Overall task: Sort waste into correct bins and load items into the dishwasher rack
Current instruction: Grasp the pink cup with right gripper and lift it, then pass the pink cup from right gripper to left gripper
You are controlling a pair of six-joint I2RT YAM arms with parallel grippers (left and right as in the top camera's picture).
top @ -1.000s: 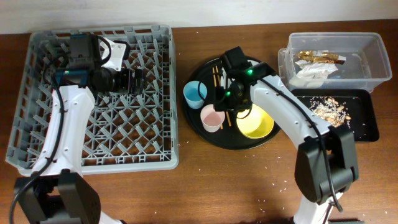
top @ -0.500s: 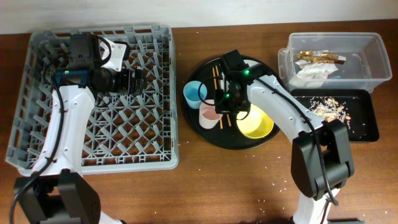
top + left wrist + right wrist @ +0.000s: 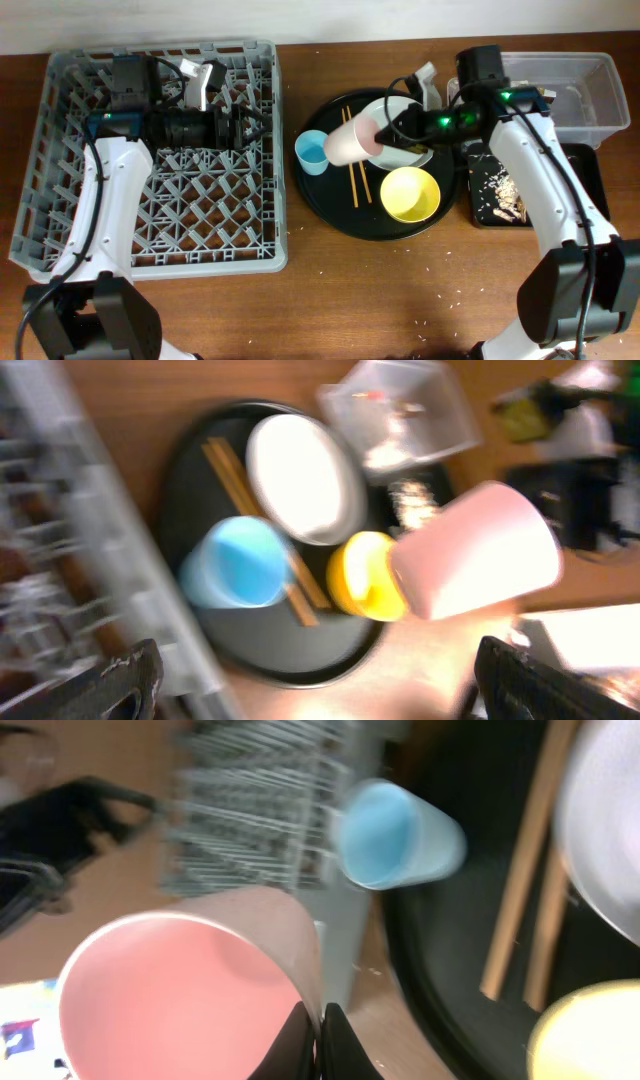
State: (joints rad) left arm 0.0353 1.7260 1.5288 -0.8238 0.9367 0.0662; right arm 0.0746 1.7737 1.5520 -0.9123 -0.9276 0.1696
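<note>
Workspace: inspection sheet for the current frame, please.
Surface: brown wooden table, scattered crumbs.
Job's things: dishwasher rack, no dishes seen; blue cup, yellow bowl, plate, chopsticks on round black tray; food scraps in shallow black tray; clear tub, contents partly hidden by arm.
Clutter: nothing seen beyond crumbs.
Grippers: right gripper pinches pink cup rim, cup tilted above round tray; left gripper open over rack.
Cables: black cable along left arm.
Surroundings: white wall.
</note>
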